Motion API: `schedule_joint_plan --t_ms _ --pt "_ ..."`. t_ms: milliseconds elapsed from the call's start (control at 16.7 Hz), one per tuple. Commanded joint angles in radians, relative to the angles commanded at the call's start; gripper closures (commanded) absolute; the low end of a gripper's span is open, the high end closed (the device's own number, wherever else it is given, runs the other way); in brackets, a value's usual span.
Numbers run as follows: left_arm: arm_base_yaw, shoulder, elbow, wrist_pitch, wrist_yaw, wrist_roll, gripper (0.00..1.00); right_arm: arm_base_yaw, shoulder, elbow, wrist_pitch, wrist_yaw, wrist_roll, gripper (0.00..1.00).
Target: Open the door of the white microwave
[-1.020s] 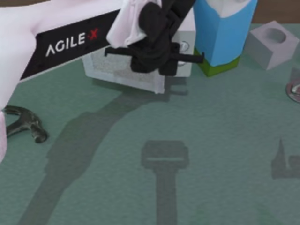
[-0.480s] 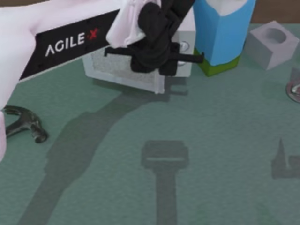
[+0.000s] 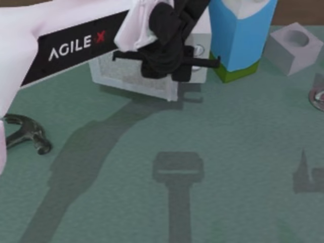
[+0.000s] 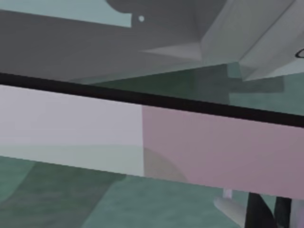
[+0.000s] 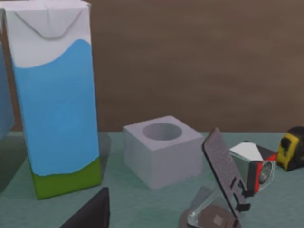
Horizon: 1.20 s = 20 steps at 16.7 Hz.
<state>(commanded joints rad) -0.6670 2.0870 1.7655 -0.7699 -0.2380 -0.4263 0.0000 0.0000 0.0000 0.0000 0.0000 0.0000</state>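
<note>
The white microwave [image 3: 200,66] stands at the table's far middle, a silver knob [image 3: 198,49] on its control panel. Its door [image 3: 126,76], with a speckled grey mesh window, stands slightly ajar: the handle edge [image 3: 175,96] juts a little forward of the panel. My left arm reaches across from the left, and my left gripper [image 3: 169,63] hovers over that handle edge. In the left wrist view the door [image 4: 95,123] fills the middle, and my left gripper [image 4: 271,216] has its dark fingers [image 4: 259,216] close together at the pale handle [image 4: 232,209]. My right gripper [image 5: 97,216] is parked off to the right.
A blue-and-green carton [image 3: 242,35] stands right of the microwave, then a grey cube with a round hole [image 3: 293,46]. A hammer [image 3: 28,134] lies at the left edge. A stand [image 5: 221,190], a red-and-white object [image 5: 251,166] and a yellow tape measure [image 5: 294,147] sit far right.
Almost nothing differs; the left gripper and the door's handle edge shifted by only a few pixels.
</note>
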Motion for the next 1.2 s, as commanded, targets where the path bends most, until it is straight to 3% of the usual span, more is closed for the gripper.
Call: schedule_joint_plan --t_ms 300,720,1200 --pt "-0.006 0.002 -0.006 0.002 0.006 0.0 1.0 0.0 0.0 0.0 0.0 0.0 0.0 0.0" --pt "0.014 -0.092 -0.138 0.069 0.055 0.107 1.0 0.0 0.0 0.0 0.0 0.0 0.0 0.0" --pt "0.015 -0.093 -0.139 0.069 0.055 0.108 1.0 0.0 0.0 0.0 0.0 0.0 0.0 0.0"
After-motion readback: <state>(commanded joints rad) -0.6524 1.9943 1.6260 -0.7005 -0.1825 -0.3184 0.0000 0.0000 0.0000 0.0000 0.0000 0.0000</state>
